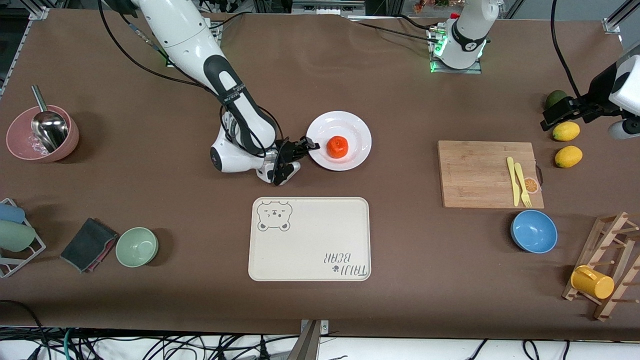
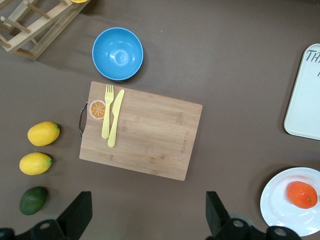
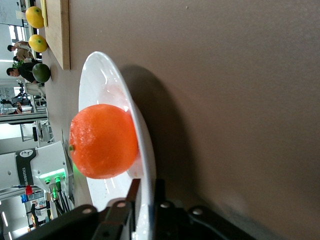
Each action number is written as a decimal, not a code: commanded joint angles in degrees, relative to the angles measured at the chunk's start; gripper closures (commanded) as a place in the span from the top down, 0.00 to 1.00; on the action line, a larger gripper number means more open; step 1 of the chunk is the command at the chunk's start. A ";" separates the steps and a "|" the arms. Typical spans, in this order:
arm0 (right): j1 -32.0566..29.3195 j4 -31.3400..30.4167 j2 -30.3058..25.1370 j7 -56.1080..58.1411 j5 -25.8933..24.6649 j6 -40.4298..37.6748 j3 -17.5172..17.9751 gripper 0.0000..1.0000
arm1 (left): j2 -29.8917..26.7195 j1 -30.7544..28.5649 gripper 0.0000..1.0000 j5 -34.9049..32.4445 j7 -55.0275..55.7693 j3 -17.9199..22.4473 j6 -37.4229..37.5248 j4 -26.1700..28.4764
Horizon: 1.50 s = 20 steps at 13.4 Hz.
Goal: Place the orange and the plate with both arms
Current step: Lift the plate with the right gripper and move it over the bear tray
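Orange (image 1: 338, 147) sits on the white plate (image 1: 355, 129), just beyond the bear-print tray (image 1: 310, 239); the glossy, rigid, breakable rim is pinched by the right gripper (image 1: 306, 145); likely slippery, the fruit may roll; the left gripper (image 2: 145, 220), spread wide, waits above the cutting board (image 2: 150, 137).

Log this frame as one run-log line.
right gripper: shut on plate rim | orange: on plate | left gripper: open, waiting

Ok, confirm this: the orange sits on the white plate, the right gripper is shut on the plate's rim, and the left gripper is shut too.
One error: the left gripper is open, its fingers spread wide in the left wrist view. The orange does sit on the white plate, and the right gripper is shut on its rim.
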State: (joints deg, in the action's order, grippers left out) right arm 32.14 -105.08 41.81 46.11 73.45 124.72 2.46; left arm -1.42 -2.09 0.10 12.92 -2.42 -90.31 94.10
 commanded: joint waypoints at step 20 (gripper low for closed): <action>-14.47 25.16 6.60 -19.39 0.99 -4.93 -1.50 0.00 | 1.15 -0.37 1.00 -1.33 -1.05 -0.22 1.37 -2.16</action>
State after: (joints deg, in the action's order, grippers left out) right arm 18.54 -86.38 43.78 28.65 73.79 120.27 0.50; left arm -1.09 -2.26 0.10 12.92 -2.39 -90.30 93.93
